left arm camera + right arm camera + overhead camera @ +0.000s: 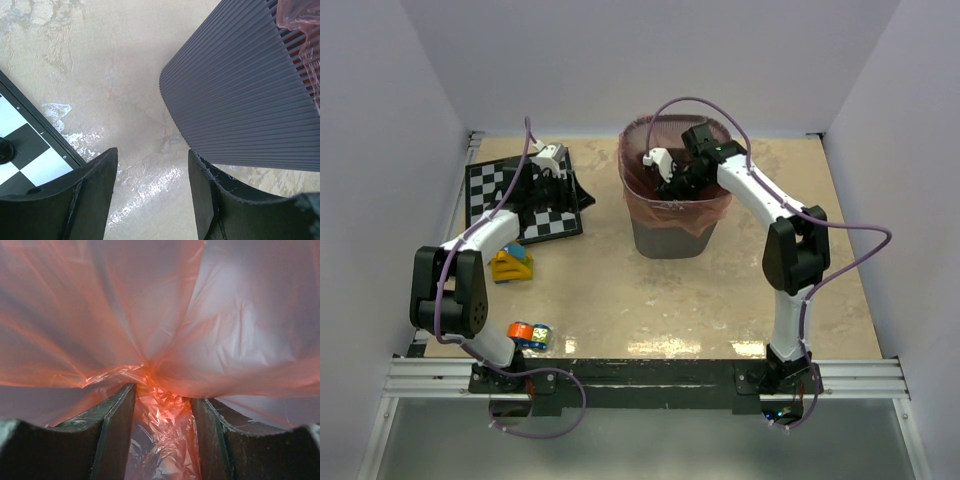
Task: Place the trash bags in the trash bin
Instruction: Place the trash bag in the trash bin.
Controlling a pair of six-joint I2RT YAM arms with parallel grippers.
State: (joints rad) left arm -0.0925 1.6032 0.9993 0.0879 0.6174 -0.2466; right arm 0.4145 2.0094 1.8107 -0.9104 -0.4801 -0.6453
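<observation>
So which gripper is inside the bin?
The right gripper: it reaches down inside the bin, in the red bag. The left gripper is by the chessboard.

In the overhead view the right pincer (672,182) has its tips hidden inside the trash bin (670,235); whether it grips the trash bag (160,315) is unclear.

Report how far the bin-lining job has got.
Done: the thin red-orange plastic bag sits inside the dark grey ribbed bin, its edge draped over the rim. In hand: the right gripper is down inside, crumpled film bunched between its fingers; whether it pinches is unclear. The left gripper hangs open by the black-and-white chessboard. Left: probably only withdrawing the right arm.
</observation>
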